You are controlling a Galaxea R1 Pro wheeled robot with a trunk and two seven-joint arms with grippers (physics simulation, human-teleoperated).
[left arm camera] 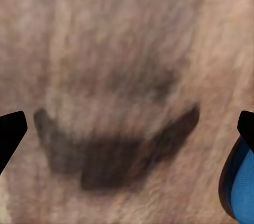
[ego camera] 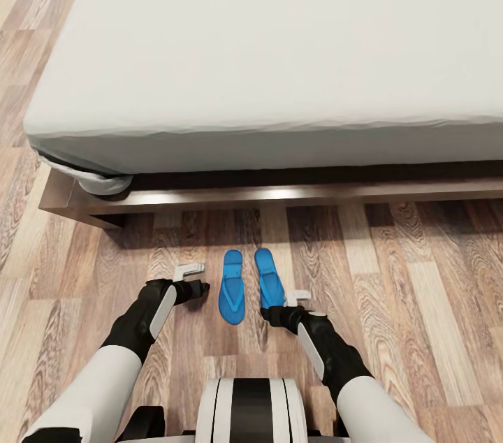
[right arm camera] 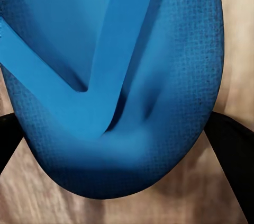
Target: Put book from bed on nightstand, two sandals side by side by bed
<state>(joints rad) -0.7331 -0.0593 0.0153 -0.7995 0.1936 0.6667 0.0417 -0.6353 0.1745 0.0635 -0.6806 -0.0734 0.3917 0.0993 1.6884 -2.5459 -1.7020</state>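
Observation:
Two blue sandals lie side by side on the wood floor in front of the bed. The left sandal has its edge showing in the left wrist view. My left gripper hovers open over bare floor just left of it, its fingertips wide apart. My right gripper is at the near end of the right sandal. Its black fingers press both edges of that sandal. The book and the nightstand are out of view.
The bed's dark wooden frame ends in a corner at the left, with plank floor beside and in front of it. The pale mattress fills the upper picture. My base is at the bottom.

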